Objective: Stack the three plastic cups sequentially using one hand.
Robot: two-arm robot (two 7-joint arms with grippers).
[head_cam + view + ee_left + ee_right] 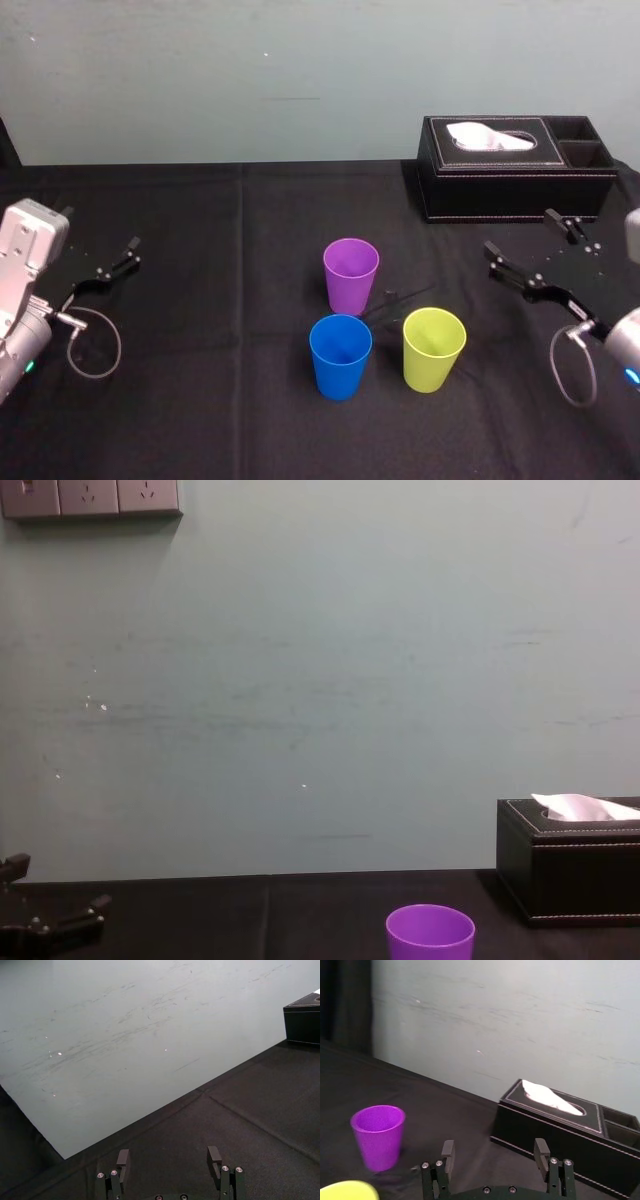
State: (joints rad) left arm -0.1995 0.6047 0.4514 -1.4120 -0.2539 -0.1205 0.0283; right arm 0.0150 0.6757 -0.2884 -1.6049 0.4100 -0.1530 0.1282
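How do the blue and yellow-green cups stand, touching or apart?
Apart. The head view shows black cloth between the blue cup and the yellow-green cup.

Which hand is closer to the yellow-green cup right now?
Right. The right hand is open, just right of and behind the yellow-green cup; the left hand is open far off on the left, beyond the blue cup.

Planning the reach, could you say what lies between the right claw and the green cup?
Bare cloth from right claw to green cup, in head view.
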